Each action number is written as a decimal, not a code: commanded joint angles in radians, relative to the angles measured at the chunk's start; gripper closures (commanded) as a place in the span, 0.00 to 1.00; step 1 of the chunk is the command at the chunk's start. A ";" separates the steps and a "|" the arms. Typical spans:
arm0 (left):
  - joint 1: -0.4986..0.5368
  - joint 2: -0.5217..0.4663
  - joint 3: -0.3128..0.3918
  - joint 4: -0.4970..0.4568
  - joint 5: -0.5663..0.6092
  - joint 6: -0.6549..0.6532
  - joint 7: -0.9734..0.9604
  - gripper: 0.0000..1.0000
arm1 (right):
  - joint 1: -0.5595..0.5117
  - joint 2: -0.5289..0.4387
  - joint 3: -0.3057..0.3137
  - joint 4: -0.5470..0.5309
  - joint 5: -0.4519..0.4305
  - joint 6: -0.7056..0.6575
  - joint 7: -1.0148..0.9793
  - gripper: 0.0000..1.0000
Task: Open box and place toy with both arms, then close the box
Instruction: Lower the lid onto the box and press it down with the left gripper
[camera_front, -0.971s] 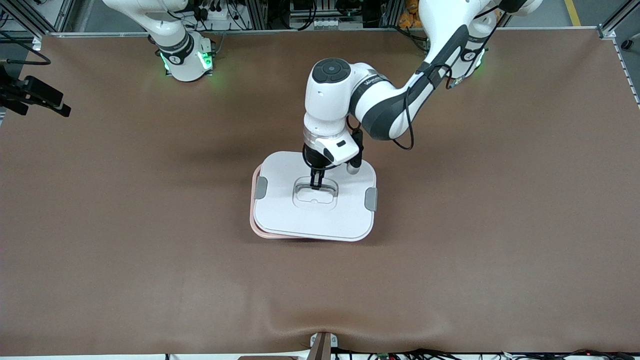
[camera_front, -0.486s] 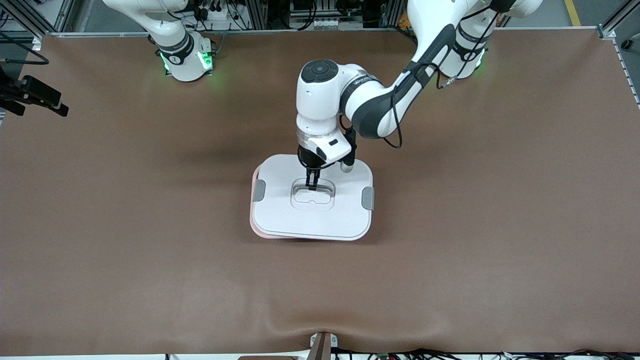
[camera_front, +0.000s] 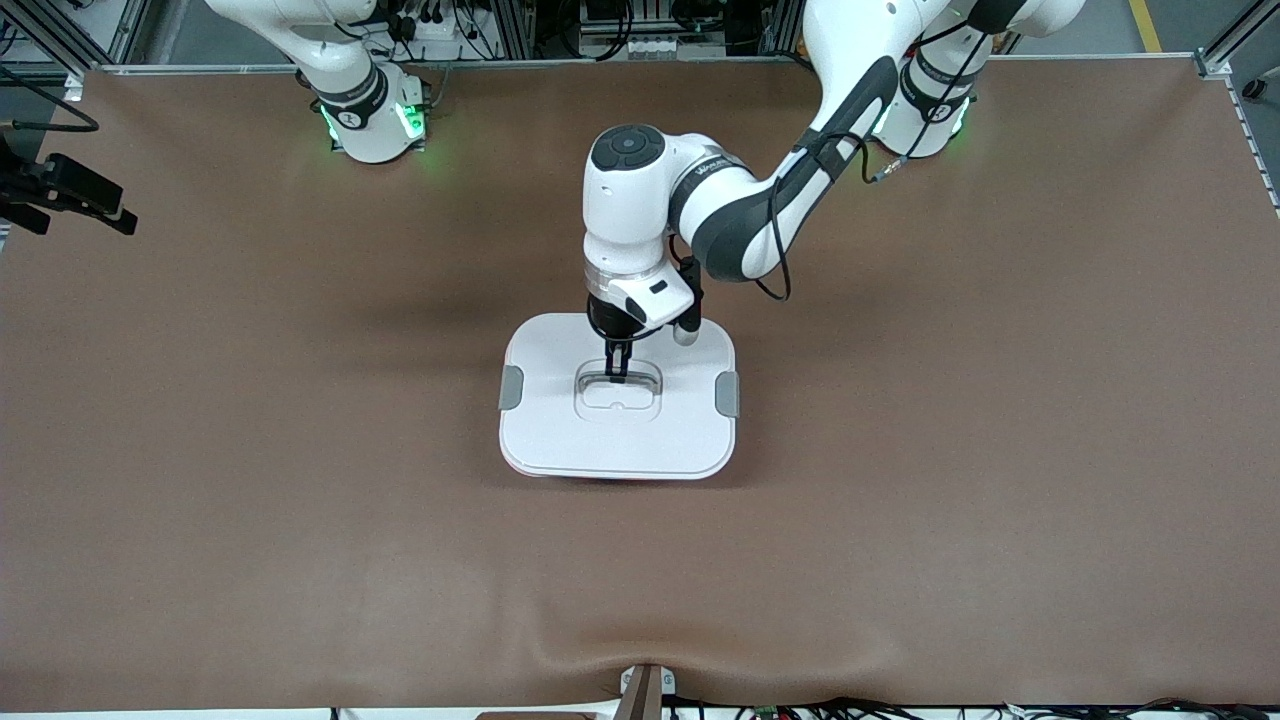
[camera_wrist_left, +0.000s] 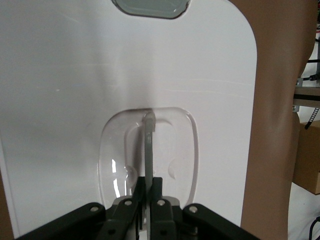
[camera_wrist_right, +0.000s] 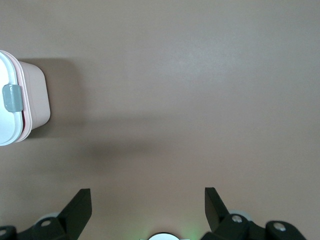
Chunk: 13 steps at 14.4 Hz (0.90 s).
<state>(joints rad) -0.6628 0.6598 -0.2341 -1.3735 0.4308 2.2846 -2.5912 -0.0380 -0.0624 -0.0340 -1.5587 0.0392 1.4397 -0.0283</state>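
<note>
White lid (camera_front: 617, 420) has slid square over the box (camera_wrist_right: 35, 97); my left gripper (camera_front: 617, 372) clenches its handle (camera_wrist_left: 148, 150) at centre, right gripper (camera_wrist_right: 148, 206) waits released.

the box (camera_front: 617, 440) sits mid-table with the left gripper (camera_front: 617, 372) planted in its lid handle, blocking the top. bare table (camera_front: 300, 450) surrounds it; the right gripper (camera_wrist_right: 147, 210) hangs over bare table

We see a brown surface (camera_front: 300, 450) with a soft crease along its near edge; a cardboard box (camera_wrist_left: 306, 155) sits off the surface's edge.
</note>
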 joint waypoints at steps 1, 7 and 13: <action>-0.017 0.017 0.013 0.037 0.025 -0.013 -0.030 1.00 | -0.014 0.016 0.011 0.028 -0.007 -0.008 -0.013 0.00; -0.026 0.027 0.027 0.039 0.025 -0.013 -0.056 1.00 | -0.003 0.030 0.013 0.029 -0.009 -0.005 -0.013 0.00; -0.095 0.029 0.099 0.040 0.022 -0.010 -0.063 1.00 | -0.006 0.032 0.013 0.029 -0.007 -0.005 -0.013 0.00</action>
<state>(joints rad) -0.7409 0.6704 -0.1518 -1.3677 0.4308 2.2842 -2.6340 -0.0356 -0.0422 -0.0271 -1.5548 0.0392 1.4423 -0.0313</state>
